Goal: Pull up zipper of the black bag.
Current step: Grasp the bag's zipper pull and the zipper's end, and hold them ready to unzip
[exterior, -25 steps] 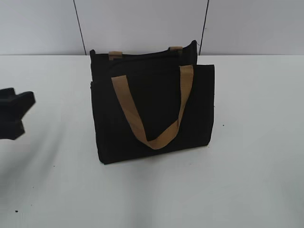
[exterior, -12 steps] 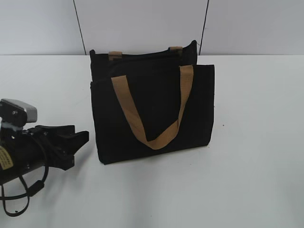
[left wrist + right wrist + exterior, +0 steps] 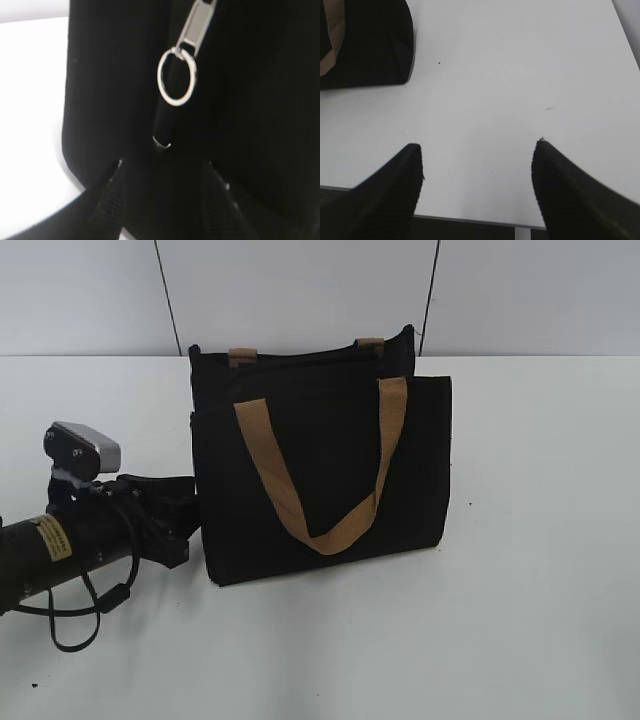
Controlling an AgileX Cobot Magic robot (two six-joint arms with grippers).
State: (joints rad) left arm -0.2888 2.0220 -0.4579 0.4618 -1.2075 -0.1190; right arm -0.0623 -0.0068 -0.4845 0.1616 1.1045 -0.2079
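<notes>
The bag (image 3: 320, 475) is standing upright near the middle of the white desk (image 3: 540, 540), its front panel facing the exterior camera. One tan handle (image 3: 320, 470) is drooping in a loop across that front panel, and the ends of a second handle (image 3: 243, 356) are poking up at the rear top edge.

The left gripper (image 3: 185, 515) is reaching in low from the left side of the desk, its black tip sitting right at the bag's left side wall, close to the lower corner. A grey wrist camera (image 3: 82, 448) is riding on top of the arm, and a black cable (image 3: 80, 612) is looping down beneath it onto the desk.

In the left wrist view the bag's side is filling nearly the whole frame. The zipper (image 3: 165, 125) is running as a dark line down that side, and its silvery pull tab (image 3: 197, 22) is hanging near the top of the view with a metal ring (image 3: 176, 76) dangling from it. The left jaws are standing apart, one finger (image 3: 107, 200) on each side of the zipper line below the ring, holding nothing.

The right gripper (image 3: 477, 192) is hovering over bare desk near its front edge, well apart from the bag (image 3: 367, 42), which is showing only as a corner at the upper left of the right wrist view. Its jaws are spread wide and empty.
</notes>
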